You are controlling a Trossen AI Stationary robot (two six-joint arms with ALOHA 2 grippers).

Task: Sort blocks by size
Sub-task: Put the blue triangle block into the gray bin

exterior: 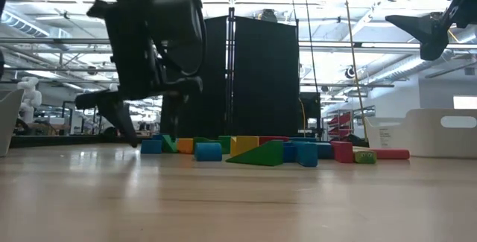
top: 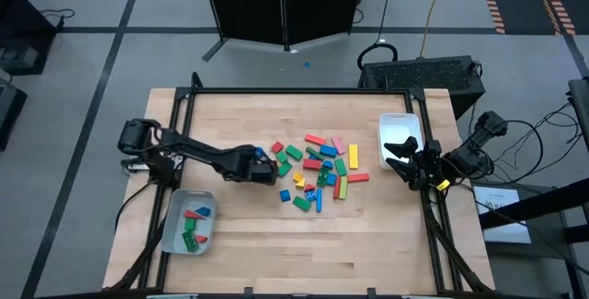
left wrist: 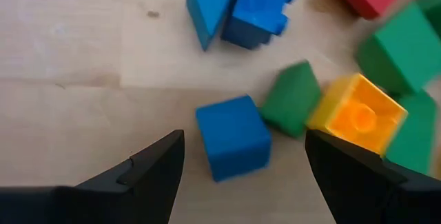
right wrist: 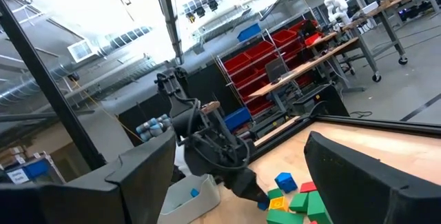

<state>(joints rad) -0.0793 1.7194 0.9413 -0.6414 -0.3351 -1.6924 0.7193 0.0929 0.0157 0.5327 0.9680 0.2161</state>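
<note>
The left gripper [left wrist: 241, 176] is being held wide open and empty, straddling a small blue cube [left wrist: 233, 137] at the near edge of the block pile [top: 317, 166]. A pick is being lined up; lowering and closing are judged necessary next.

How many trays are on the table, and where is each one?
2. One tray lies near the table's front-left corner and already holds a few blocks. The other tray stands at the right edge, partly under the right pincer; it looks empty.
</note>
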